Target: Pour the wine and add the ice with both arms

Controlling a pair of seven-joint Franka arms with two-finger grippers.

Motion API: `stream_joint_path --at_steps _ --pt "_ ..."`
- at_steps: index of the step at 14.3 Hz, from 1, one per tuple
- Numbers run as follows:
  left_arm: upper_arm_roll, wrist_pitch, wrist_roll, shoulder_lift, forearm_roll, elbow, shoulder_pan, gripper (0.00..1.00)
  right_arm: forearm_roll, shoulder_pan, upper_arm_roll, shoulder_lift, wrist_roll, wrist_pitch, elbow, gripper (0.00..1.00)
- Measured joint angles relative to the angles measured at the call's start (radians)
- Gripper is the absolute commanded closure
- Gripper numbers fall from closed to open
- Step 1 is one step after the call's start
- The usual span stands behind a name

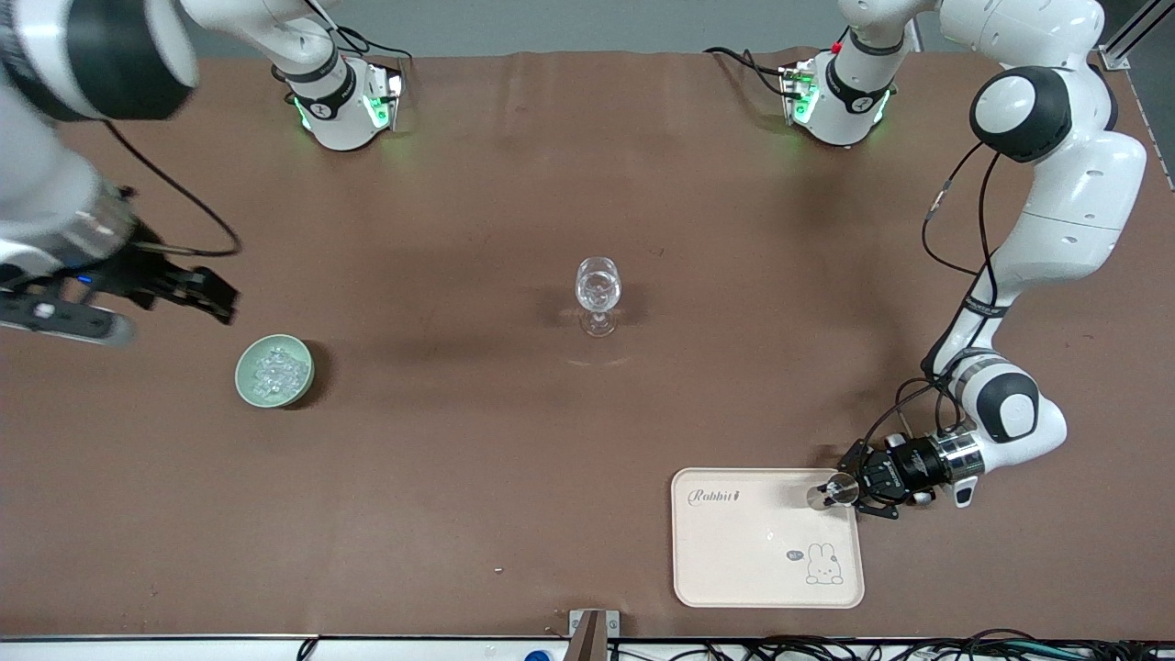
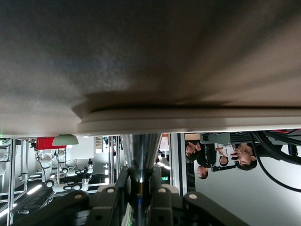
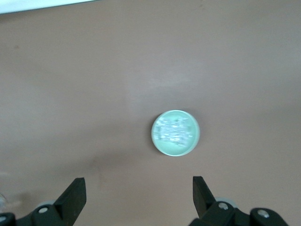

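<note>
Brown matting covers the whole table (image 1: 514, 477), and you have plenty of bare surface to swing through. Your wine glass (image 1: 598, 294) stands upright at the middle, well apart from everything; it's thin, top-heavy and brittle, so don't brush its rim. The ice (image 1: 274, 368) sits heaped in a small green bowl (image 1: 246, 386) toward the right arm's end: light, slick little chunks that will likely skate out of a hard pinch, so take one across its flat faces, gently. Your right gripper (image 1: 220, 298) hangs over the mat beside the bowl with fingers spread wide, and the right wrist view looks straight down on the bowl (image 3: 162, 147). Your left gripper (image 1: 849, 488) is low at the corner of the cream tray (image 1: 734, 560), closed around a small metal vessel (image 1: 831, 493) lying sideways; it's smooth, so hold it firmly near its middle. Mind the tray's raised lip (image 2: 188, 121) when you lift.
</note>
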Motion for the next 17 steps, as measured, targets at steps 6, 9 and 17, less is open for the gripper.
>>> stream_joint_path --at_steps 6,9,17 --pt "0.0 -0.001 0.001 -0.021 0.035 0.021 0.01 0.0 0.001 -0.118 0.001 -0.106 -0.183 -0.139 0.016 0.0" --pt "0.001 -0.038 -0.048 -0.081 0.194 0.02 0.04 0.0 0.004 -0.139 0.015 -0.12 -0.184 -0.204 0.056 0.0" --pt "0.0 -0.266 -0.152 -0.264 0.567 0.02 0.115 0.0 0.039 -0.274 0.166 -0.118 -0.184 -0.269 0.059 0.0"
